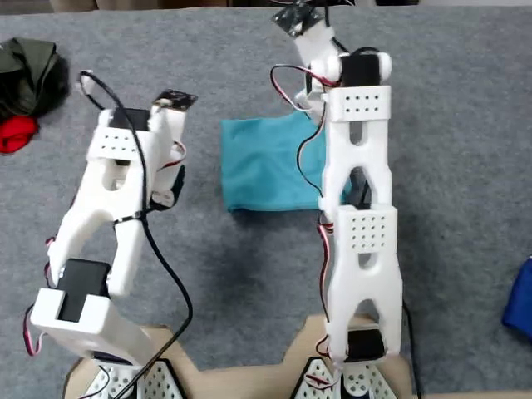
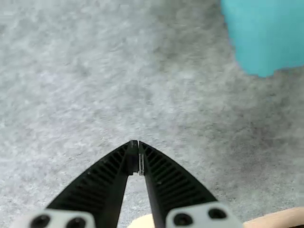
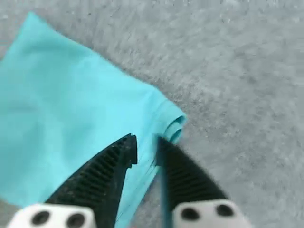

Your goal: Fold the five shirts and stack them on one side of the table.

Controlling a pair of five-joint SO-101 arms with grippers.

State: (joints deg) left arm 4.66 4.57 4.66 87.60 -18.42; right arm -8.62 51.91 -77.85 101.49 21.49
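So the folded teal cotton shirt (image 1: 262, 162) is lying flat mid-table on the grey felt-covered table (image 1: 457, 125), between the two arms. The right gripper (image 3: 145, 145) sits over the shirt's folded edge with its jaws parted just a crack, and the left gripper (image 2: 137, 153) is over bare felt near the shirt, jaws pressed together on nothing. A crumpled dark green garment (image 1: 29, 75) and a bunched red garment (image 1: 17, 133) sit in the far corner, and a blue fabric piece (image 1: 519, 307) pokes in at the opposite edge.
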